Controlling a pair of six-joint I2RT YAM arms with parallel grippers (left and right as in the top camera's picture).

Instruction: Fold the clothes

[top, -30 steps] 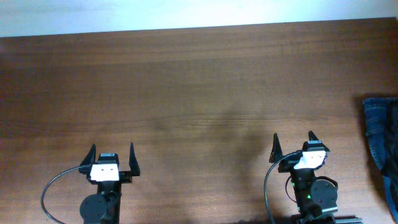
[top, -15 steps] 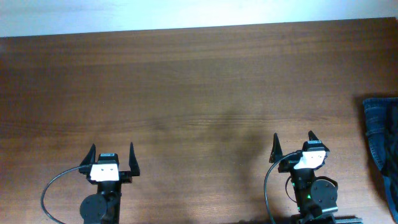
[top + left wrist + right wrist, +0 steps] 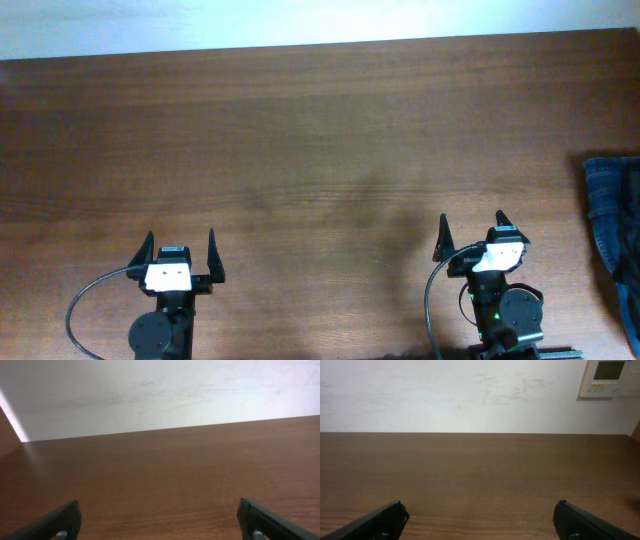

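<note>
Closest to me, at the near edge of the bench (image 3: 320,130), the two arms sit on their bases. The left tool (image 3: 180,238) points away across the wood with its two dark fingers spread wide and nothing between them. A grey cable (image 3: 85,300) loops out from its base towards the left. The right tool (image 3: 471,220) sits well apart from it along the same edge, jaws just as wide and holding nothing. It is turned slightly to the left, and a small green light (image 3: 493,320) glows on its base. Each wrist view shows only the two fingertips low in the corners, with bare brown wood between them.

Further out, the bench is a long stretch of dark wood grain. At its right edge a piece of blue denim (image 3: 612,220) lies partly out of view, to the right of the right arm and not touching it.

The clothes to be folded show in only one of the three views, partly out of sight at the right edge of the bench.

Beyond the far edge of the bench stands a white, faintly scuffed wall (image 3: 470,395), and high on its right side hangs a pale control panel (image 3: 610,377) with a small screen.
</note>
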